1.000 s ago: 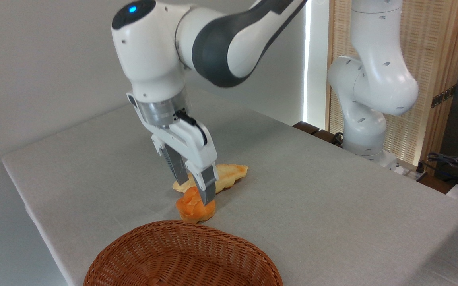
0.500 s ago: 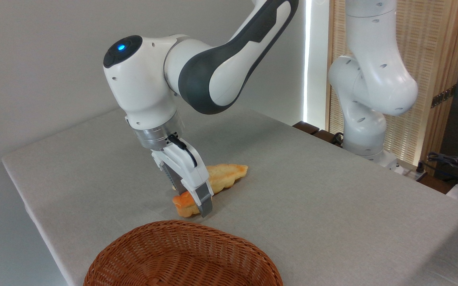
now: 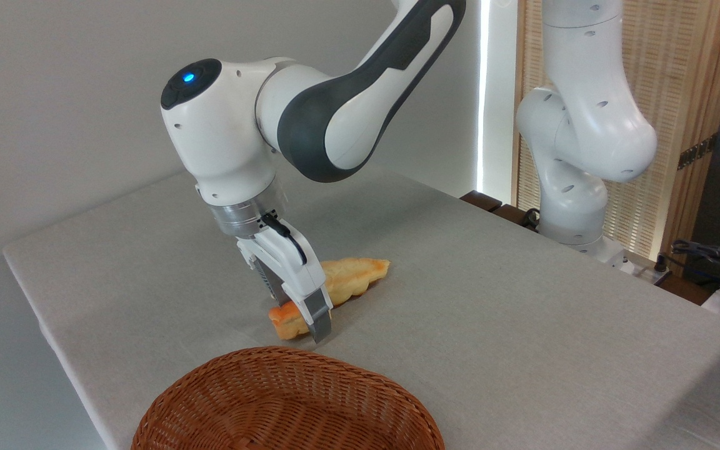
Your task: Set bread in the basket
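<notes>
The bread [image 3: 286,320] sits between the gripper's [image 3: 310,325] lowered fingers.

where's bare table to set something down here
Free: the wide cloth right of the loaf toward the arm base, and the far-left table behind the gripper. The basket is empty too. Crowded: the bun, gripper and loaf just behind the basket rim.

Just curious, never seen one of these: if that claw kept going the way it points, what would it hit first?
The small orange-golden bun, which the tool already straddles; directly beneath lies the grey table.
</notes>
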Robot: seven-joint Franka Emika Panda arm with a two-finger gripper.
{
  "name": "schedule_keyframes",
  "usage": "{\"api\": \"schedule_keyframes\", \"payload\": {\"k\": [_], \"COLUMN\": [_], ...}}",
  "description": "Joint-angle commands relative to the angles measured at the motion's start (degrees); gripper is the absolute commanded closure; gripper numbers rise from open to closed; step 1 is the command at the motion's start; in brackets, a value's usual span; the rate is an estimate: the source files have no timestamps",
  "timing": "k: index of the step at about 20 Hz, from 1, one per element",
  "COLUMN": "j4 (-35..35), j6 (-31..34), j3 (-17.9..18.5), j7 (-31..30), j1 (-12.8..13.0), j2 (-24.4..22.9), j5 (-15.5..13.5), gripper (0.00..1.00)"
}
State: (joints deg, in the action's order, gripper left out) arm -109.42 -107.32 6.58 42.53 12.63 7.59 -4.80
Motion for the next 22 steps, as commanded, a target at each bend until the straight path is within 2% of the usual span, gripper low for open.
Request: {"api": "schedule_keyframes", "payload": {"k": [1,7,11,17,18,19,20,21,22], "j4": [0.00,0.70,4.91,10.37,10.80,11.16,11.16,11.16,11.16], "j6": [-0.96,-0.87,1.67,0.63,0.10,-1.64,-3.75,-5.77,-7.18], "j3": [0.19,0.28,0.72,2.73,2.91,3.70,4.58,4.93,5.72], "j7": [0.98,0.89,0.89,0.98,0.98,0.98,0.80,0.63,0.36], "j1": [0.11,0.02,-0.07,-1.73,-1.82,-1.82,-1.91,-1.91,-2.00], "j2": [0.41,-0.11,-1.52,-1.52,-1.35,-1.35,-1.35,-1.17,-1.08], "j5": [-0.03,-0.30,-0.47,-0.56,-0.39,-0.21,0.14,0.40,0.32], "gripper": [0.68,0.68,0.67,0.64,0.59,0.42,0.06,0.00,0.00]}}
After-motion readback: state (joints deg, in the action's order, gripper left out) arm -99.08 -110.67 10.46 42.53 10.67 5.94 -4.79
